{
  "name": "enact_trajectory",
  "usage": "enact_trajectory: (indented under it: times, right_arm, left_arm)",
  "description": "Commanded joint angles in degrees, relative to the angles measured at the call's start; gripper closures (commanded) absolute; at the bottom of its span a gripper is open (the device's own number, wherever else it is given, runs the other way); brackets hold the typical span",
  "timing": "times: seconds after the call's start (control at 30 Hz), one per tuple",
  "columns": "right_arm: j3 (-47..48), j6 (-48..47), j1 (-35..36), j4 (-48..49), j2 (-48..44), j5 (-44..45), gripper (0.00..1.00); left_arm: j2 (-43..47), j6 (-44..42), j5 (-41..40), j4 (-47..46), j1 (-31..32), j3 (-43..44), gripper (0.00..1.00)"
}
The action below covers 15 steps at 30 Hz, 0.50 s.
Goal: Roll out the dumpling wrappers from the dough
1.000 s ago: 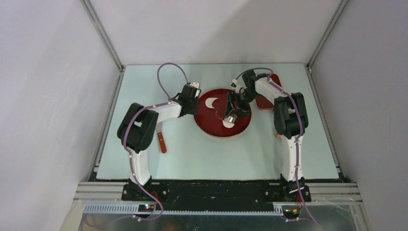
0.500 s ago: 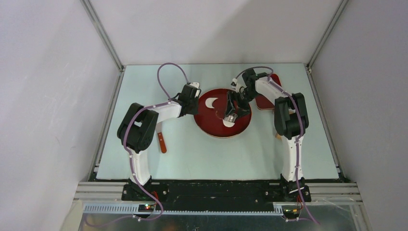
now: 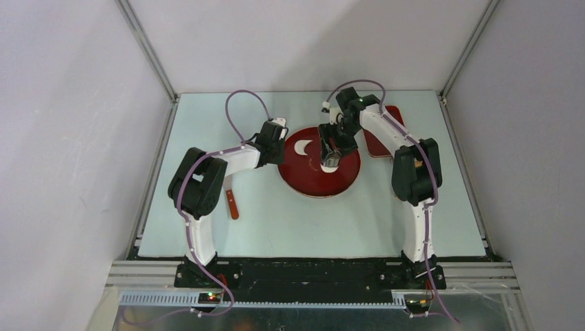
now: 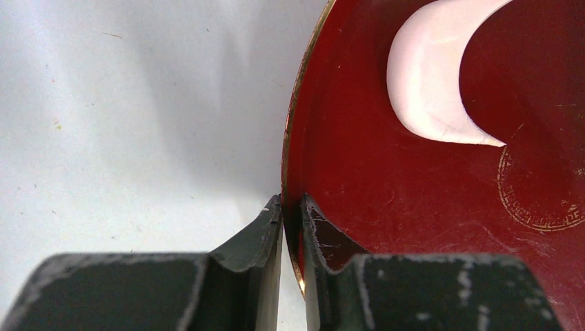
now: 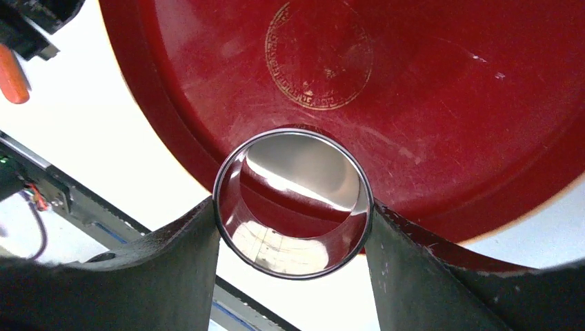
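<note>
— Where is the dough?

— A single crescent of dough [image 3: 301,147] lies flat on the plate [image 3: 307,181], in its far-left part. I can't be sure of any finished round.

— Which way does it run?

— Its long axis goes roughly far to near. The belly faces the left rim, and the hollow side faces the plate's middle.

— And the pincers?

— The dough sits between them. The left pincer [image 4: 291,207] is the nearer one, just to its left. It is pressed onto the plate's rim, one finger outside and one inside, so I'd say it is busy steadying the plate. The right pincer [image 5: 292,207] is pinching the ring [image 5: 296,155] by its sides, over the middle-to-right part of the plate. From the ring, the dough lies to the left and a little farther away.

— Is anything inside the ring?

— There is a pale patch. It could be a cut disc, the bench [image 3: 310,221] seen through it, or glare; I cannot tell which.

— So what does the next move turn on?

— In my judgement, for the ring to meet the dough, the right arm would have to travel left and away, across the plate's middle. The crescent looks narrower than the ring, though, so another full round from it seems doubtful. Gathering it up and flattening it again looks likelier. A tool [image 3: 233,204] lies on the bench beside the left arm, well apart from the plate.
</note>
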<state>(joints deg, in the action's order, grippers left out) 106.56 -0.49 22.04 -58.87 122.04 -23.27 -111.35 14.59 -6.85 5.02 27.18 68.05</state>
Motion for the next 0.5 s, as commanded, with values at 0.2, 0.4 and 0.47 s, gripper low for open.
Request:
enact_trajectory:
  times: [0.2, 0.4, 0.47]
  right_arm:
    - [3.5, -6.1, 4.5, -5.9, -3.9, 12.5, 1.00]
    - [5.3, -5.9, 3.9, -9.1, -4.3, -2.6, 1.00]
    - [6.3, -4.8, 4.2, -9.2, -5.0, 5.1, 1.00]
  left_arm:
    - [0.2, 0.7, 0.2, -0.8, -0.4, 1.6, 0.81]
    - [0.3, 0.7, 0.0, -0.9, -0.4, 1.4, 0.81]
    - [0.2, 0.7, 0.0, -0.9, -0.4, 1.5, 0.80]
